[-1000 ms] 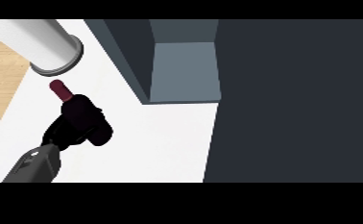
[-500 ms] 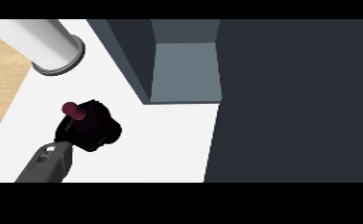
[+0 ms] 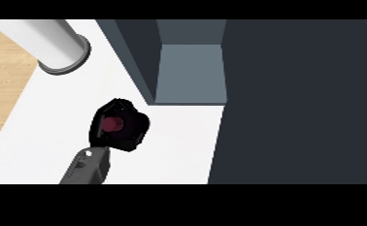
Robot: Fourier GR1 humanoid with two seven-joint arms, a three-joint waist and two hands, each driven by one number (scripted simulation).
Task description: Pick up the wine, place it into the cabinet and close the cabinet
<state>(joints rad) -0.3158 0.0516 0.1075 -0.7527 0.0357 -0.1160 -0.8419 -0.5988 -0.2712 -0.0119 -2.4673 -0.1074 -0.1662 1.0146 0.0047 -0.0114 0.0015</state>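
The wine bottle (image 3: 112, 123) shows end-on as a dark red round top, standing upright above the white counter (image 3: 50, 118). My left hand (image 3: 133, 134) is curled round it and hides its body. The hand is at the lower left, a short way down and left of the cabinet's open compartment (image 3: 190, 74), whose grey-blue inside faces the counter. The cabinet's dark body (image 3: 294, 104) fills the right side of the view. No door edge can be told apart from it. My right hand does not show.
A white cylinder (image 3: 49, 43) with a grey base stands at the far left of the counter. Beyond the counter's left edge lies a wooden surface (image 3: 13, 70). White counter stretches between the hand and the cabinet's front.
The bottle has gone from leaning with its neck towards the upper left to upright, seen from above. The hand with it has shifted a little to the right.
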